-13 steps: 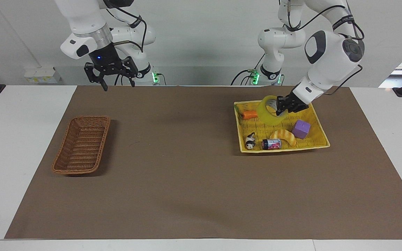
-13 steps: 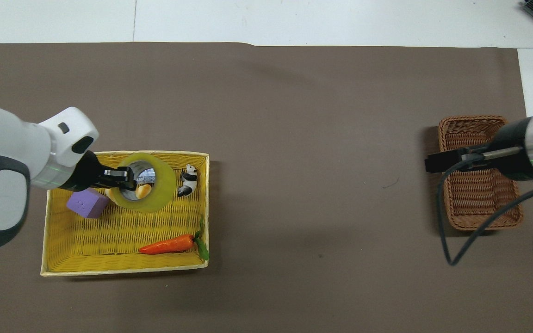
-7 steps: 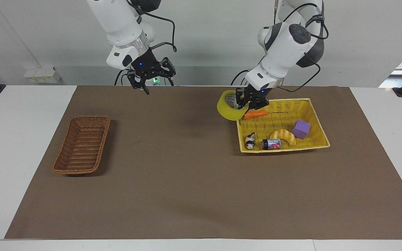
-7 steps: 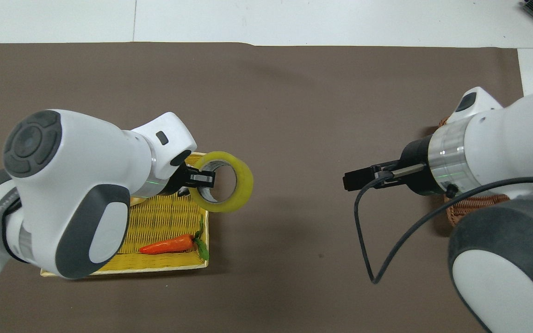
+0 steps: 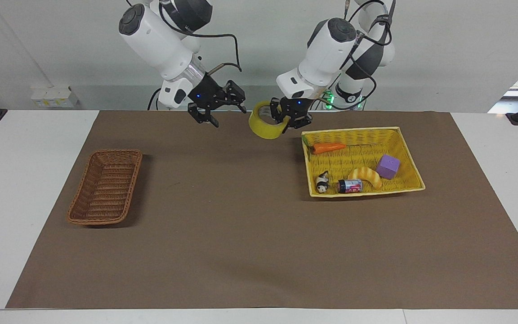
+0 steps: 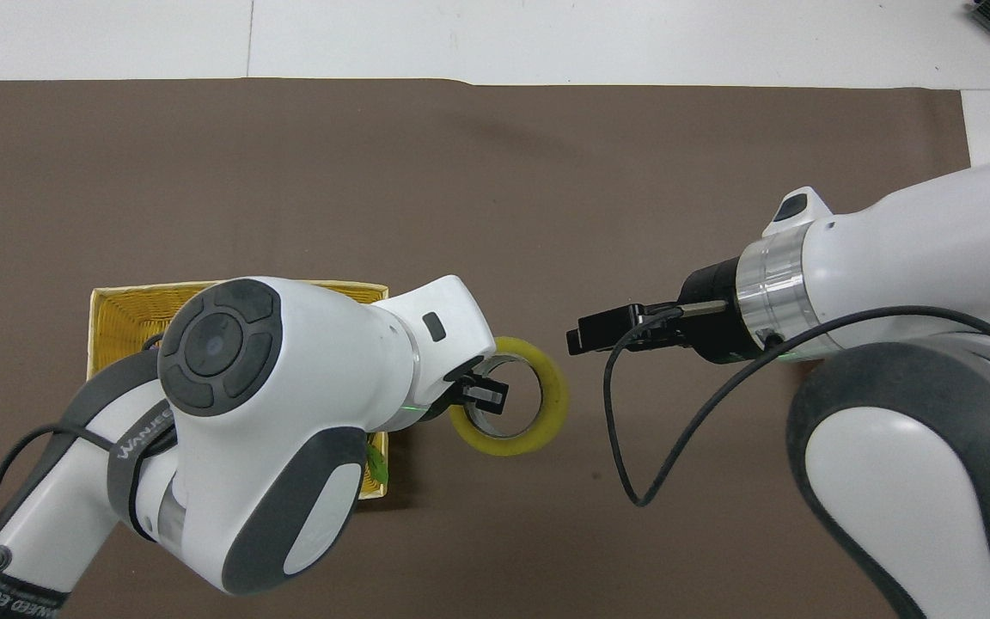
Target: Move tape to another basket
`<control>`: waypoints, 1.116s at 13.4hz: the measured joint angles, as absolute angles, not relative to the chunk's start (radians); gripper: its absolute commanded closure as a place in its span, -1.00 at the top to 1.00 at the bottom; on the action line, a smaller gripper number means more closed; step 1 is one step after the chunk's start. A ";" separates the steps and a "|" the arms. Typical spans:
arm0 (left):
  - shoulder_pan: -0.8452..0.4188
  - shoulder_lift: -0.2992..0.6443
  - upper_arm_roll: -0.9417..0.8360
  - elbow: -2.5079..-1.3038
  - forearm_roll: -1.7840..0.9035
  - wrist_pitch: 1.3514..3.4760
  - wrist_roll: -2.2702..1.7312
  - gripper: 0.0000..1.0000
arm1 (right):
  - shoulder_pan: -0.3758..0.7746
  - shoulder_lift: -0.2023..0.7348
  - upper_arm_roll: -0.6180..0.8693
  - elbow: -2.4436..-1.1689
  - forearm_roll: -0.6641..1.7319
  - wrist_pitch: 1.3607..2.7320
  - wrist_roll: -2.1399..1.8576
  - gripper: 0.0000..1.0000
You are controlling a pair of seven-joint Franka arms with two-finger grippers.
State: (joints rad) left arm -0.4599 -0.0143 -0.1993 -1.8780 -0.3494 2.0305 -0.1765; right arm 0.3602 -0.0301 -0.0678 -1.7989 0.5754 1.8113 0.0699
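Note:
The tape [image 5: 261, 128], a yellow roll with a grey-white core, hangs in the air in my left gripper [image 5: 286, 119], which is shut on its rim. It is over the brown mat, just off the yellow basket's corner. It also shows in the overhead view [image 6: 552, 404] with the left gripper [image 6: 486, 397]. My right gripper [image 5: 227, 115] is open and empty in the air beside the tape, a short gap from it, and shows in the overhead view [image 6: 588, 334]. The brown wicker basket [image 5: 106, 186] stands empty at the right arm's end; the right arm hides it in the overhead view.
The yellow basket [image 5: 409, 150] holds a carrot [image 5: 328, 147], a purple cube [image 5: 388, 166], a bread toy [image 5: 366, 174], a can [image 5: 350, 185] and a panda figure [image 5: 322, 181]. Its rim also shows in the overhead view [image 6: 117, 301]. A brown mat [image 5: 241, 225] covers the table.
My left gripper lifted the tape out of the yellow basket and carried it toward the table's middle. My right gripper swung from over the wicker basket toward the tape.

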 measured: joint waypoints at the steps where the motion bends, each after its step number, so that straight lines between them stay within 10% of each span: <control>1: -0.463 -0.014 -0.205 -1.877 -0.357 2.048 -0.180 -1.00 | 0.360 -0.027 -0.068 -1.806 0.594 1.811 0.054 1.00; 13: -0.476 -0.007 -0.235 -1.877 -0.367 2.209 -0.388 -1.00 | 0.343 -0.024 -0.076 -1.843 0.647 1.780 -0.085 1.00; 14: -0.478 -0.007 -0.235 -1.877 -0.368 2.225 -0.418 -1.00 | 0.345 -0.024 -0.076 -1.843 0.647 1.780 -0.085 0.90; 15: -0.479 -0.007 -0.235 -1.877 -0.373 2.239 -0.446 -1.00 | 0.347 -0.024 -0.075 -1.844 0.647 1.780 -0.086 0.22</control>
